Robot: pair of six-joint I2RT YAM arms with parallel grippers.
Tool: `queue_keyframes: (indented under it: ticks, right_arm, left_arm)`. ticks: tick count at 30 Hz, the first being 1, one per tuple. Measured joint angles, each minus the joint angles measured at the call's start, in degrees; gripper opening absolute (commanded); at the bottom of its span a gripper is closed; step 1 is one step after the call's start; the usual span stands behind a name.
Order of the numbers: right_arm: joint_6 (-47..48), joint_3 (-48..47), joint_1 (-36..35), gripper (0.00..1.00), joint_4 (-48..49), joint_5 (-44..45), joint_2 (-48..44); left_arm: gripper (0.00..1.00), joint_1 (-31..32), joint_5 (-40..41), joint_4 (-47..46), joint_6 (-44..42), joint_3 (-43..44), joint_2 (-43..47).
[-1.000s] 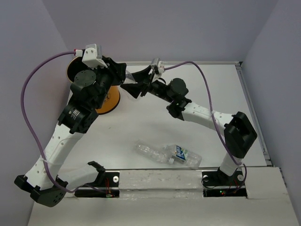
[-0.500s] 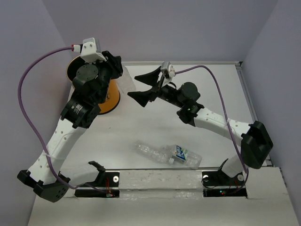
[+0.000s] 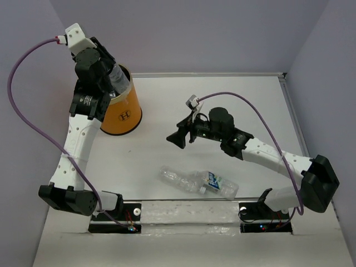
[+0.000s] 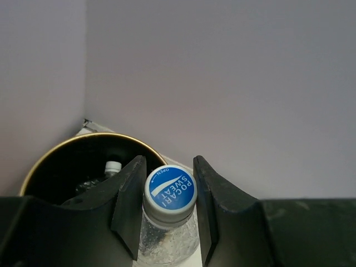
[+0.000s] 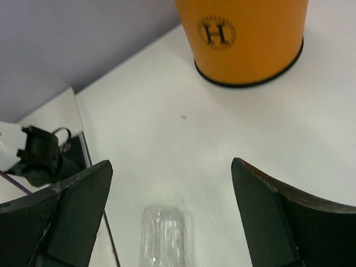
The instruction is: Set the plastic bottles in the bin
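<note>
My left gripper (image 3: 113, 79) is shut on a clear plastic bottle (image 3: 115, 75) near its blue cap (image 4: 170, 190) and holds it over the far rim of the orange bin (image 3: 122, 111). In the left wrist view the bin's black inside (image 4: 61, 167) lies below, with a white-capped bottle (image 4: 113, 166) in it. My right gripper (image 3: 177, 138) hangs open and empty over the middle of the table, and its wrist view shows a clear bottle (image 5: 163, 236) below it and the bin (image 5: 245, 39) beyond. Two bottles lie near the front edge, one clear (image 3: 178, 179) and one with a blue-green label (image 3: 217, 182).
Grey walls close in the table on the left, back and right. A raised ledge (image 3: 189, 208) with the arm mounts runs along the front. A purple cable (image 3: 261, 119) loops over the right arm.
My right gripper opened, let go of the bottle and drew back towards the table's middle. The left arm swung the bottle up and left, over the bin.
</note>
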State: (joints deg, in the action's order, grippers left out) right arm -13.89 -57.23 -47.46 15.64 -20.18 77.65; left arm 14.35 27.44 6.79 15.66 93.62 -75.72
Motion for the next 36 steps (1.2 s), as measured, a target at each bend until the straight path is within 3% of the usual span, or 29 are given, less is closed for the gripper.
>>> queue_keyframes:
  ticks: [6,13,15,16,17,21,22,27,30,33,36]
  right_arm:
    - [2.32,1.53,-2.25,0.95,-11.52,1.62,2.25]
    - [5.38,1.53,-8.85,0.98,-19.71,5.70,7.76]
    - [6.01,1.31,-10.29,0.98,-21.16,6.80,8.61]
    - [6.49,0.57,-11.47,0.98,-22.23,7.52,9.75]
    - [6.78,-0.09,-12.09,0.98,-22.71,8.02,10.54]
    - [7.96,-4.02,-14.53,0.98,-24.90,9.94,16.28]
    - [8.26,-5.66,-15.26,0.98,-25.73,10.82,18.40]
    - [9.25,-9.99,-17.14,0.94,-28.30,13.44,25.90]
    - [9.20,-11.87,-17.97,0.84,-29.83,14.84,29.00]
    - [8.98,-13.66,-18.27,0.58,-31.06,15.78,30.93]
    - [8.81,-16.20,-18.27,0.49,-31.80,16.81,32.52]
  left_arm:
    - [0.00,-4.35,3.80,-2.80,-0.74,-1.90,-0.24]
    - [0.00,-6.62,8.90,-9.49,-3.69,-10.19,-0.74]
    - [0.06,-6.95,10.08,-11.47,-4.57,-11.82,-1.84]
    - [0.14,-6.97,10.45,-12.07,-4.94,-12.24,-2.47]
    - [0.34,-7.04,10.82,-12.63,-5.20,-12.70,-3.21]
    - [0.94,-7.06,10.25,-13.33,-5.49,-14.43,-4.24]
    - [0.98,-7.06,9.75,-13.18,-5.68,-14.88,-4.20]
    - [0.99,-7.04,5.79,-12.26,-2.97,-17.22,-1.27]
    - [0.99,-6.58,2.45,-11.13,-1.25,-20.79,4.26]
    - [0.99,-4.81,-1.55,-9.81,0.59,-23.98,11.82]
    - [0.99,-2.89,-5.33,-8.46,1.70,-24.76,17.03]
